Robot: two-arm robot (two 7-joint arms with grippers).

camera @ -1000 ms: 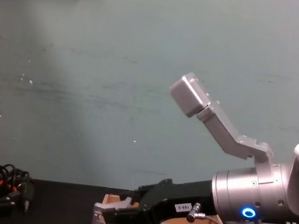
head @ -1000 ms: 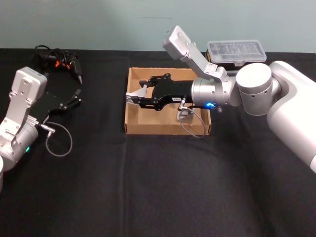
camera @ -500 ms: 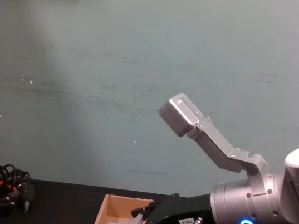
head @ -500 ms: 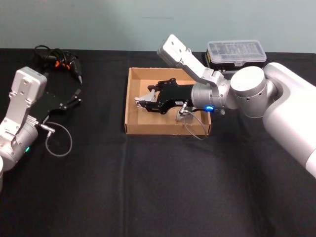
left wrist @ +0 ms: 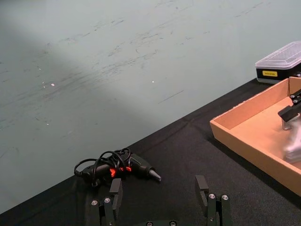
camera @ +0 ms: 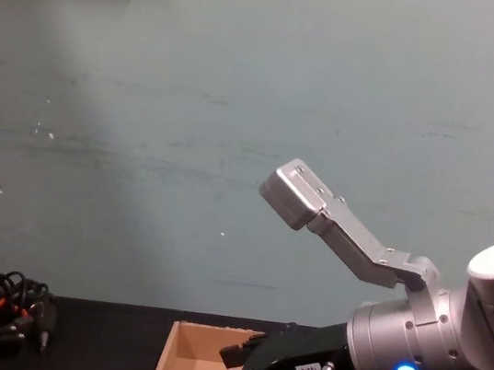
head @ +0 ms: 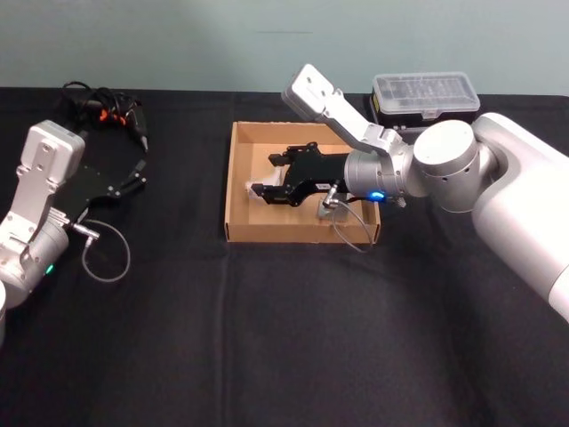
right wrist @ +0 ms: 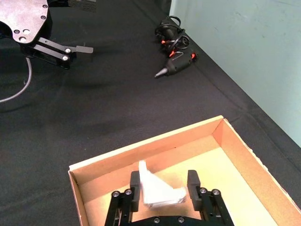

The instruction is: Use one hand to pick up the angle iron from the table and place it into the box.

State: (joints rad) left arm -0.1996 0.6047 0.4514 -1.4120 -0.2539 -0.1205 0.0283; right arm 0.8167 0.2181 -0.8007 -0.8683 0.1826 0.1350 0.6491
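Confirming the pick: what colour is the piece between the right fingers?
Pale silvery white angle iron, clearest in the right wrist view.

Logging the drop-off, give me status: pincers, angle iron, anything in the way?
Right pincer opening around angle iron, low inside the box. Left pincer open, parked over the table. Nothing in the way.

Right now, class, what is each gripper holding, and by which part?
The right gripper is letting go of the angle iron, inside the box. The left gripper holds nothing.
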